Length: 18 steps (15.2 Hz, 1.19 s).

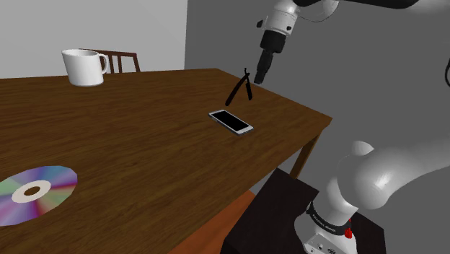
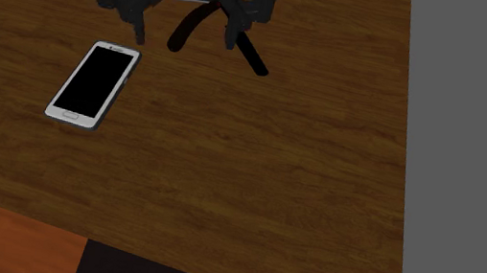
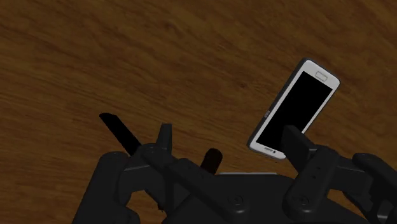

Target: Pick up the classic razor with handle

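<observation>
Black and splayed open in a V, the razor (image 2: 186,29) lay flat on the table (image 1: 144,144), near the phone (image 3: 296,108). Your gripper (image 3: 228,129) hung low over it, jaws apart, with one razor arm between them and untouched. You had likely lined it up so that closing would clasp that arm without touching the phone.

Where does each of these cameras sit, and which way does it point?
Shoulder view: beside the stand, facing across the brown wooden table toward a white mug; the white arm and black gripper show.
Second exterior view: overhead, looking almost straight down; the gripper shows at its top.
Wrist view: on the gripper, looking down; both black fingers show.
All share the white-framed, black-screened phone and thin black razor.
</observation>
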Available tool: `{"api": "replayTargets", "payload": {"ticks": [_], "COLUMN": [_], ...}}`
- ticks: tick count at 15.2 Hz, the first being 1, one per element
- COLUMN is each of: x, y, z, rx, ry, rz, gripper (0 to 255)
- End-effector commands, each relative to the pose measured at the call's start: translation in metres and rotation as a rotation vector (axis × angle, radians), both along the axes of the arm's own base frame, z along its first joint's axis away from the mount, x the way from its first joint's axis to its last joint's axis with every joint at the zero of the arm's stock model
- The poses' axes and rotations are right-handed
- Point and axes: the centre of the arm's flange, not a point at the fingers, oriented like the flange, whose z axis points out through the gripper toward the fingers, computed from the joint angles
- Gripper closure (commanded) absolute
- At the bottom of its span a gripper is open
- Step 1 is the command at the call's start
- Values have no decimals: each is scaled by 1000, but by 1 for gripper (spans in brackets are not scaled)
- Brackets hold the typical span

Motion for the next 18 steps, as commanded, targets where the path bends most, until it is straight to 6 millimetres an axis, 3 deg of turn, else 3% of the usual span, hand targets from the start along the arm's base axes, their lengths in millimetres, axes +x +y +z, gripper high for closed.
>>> {"api": "replayTargets", "payload": {"ticks": [1,5,13,15,16,18], "x": [19,59,59,59,59,59], "y": [-15,-42,-42,-42,-41,-42], "z": [8,24,-15,-15,-16,-16], "rx": [62,184,186,186,186,186], "ry": [-38,-108,-109,-109,-109,-109], "rz": [29,84,85,85,85,85], "gripper": [0,0,0,0,255,255]}}
